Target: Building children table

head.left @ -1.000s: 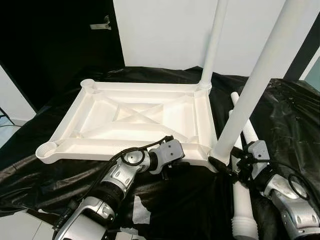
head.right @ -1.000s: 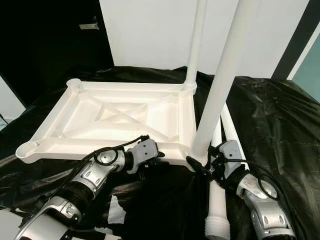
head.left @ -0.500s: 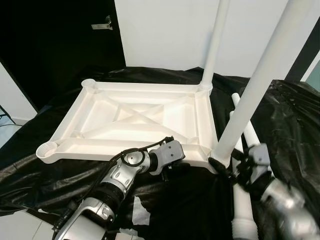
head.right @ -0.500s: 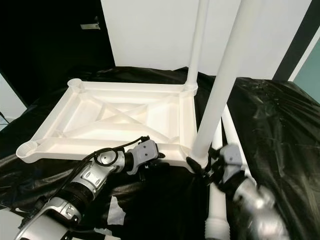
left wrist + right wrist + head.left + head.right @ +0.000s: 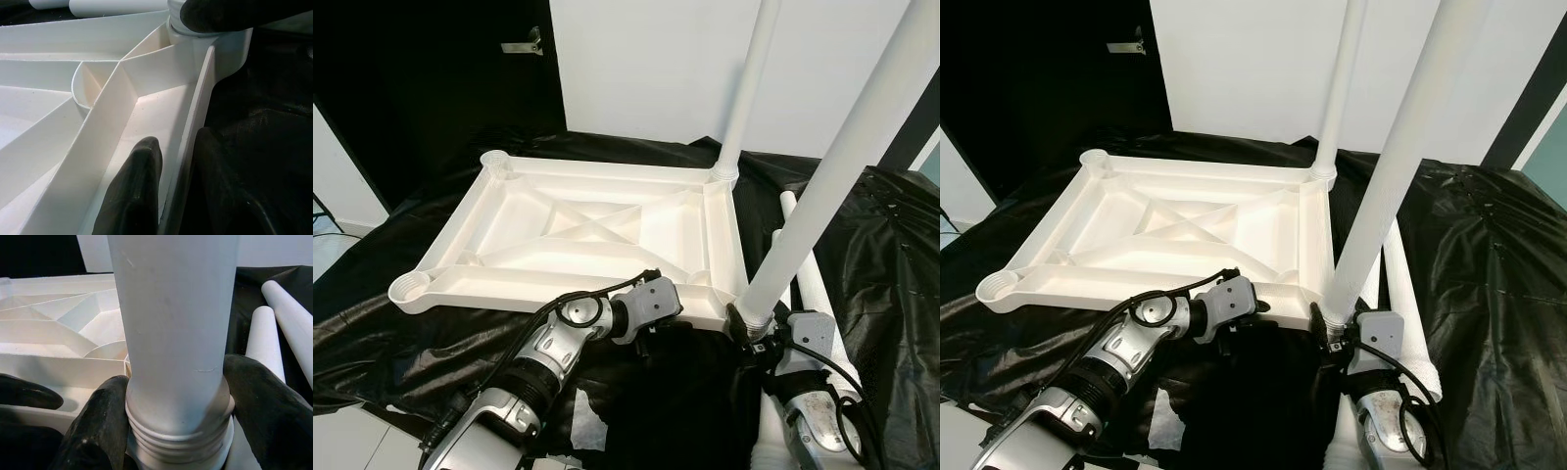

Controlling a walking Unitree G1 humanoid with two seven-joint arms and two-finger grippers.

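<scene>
Tabletop: the upturned white ribbed plastic tabletop (image 5: pixel 587 230) is lying on black plastic sheeting (image 5: pixel 891 245).
Left gripper (image 5: pixel 168 188): the tabletop's near rim is being pinched between its closed fingers.
Right gripper (image 5: pixel 178 418): the near-right white plastic leg (image 5: pixel 832 176) is being clasped at its threaded base, in the corner socket.
Far-right leg (image 5: pixel 749 83): standing upright.
Spare legs (image 5: pixel 1400 294): lying to the right.

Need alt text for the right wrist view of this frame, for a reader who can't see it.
The right gripper has its two black fingers clamped around the base of an upright white table leg, just above its threaded end. Behind lies the upturned white tabletop with its ribs, and two loose white legs rest on black sheeting.
</scene>
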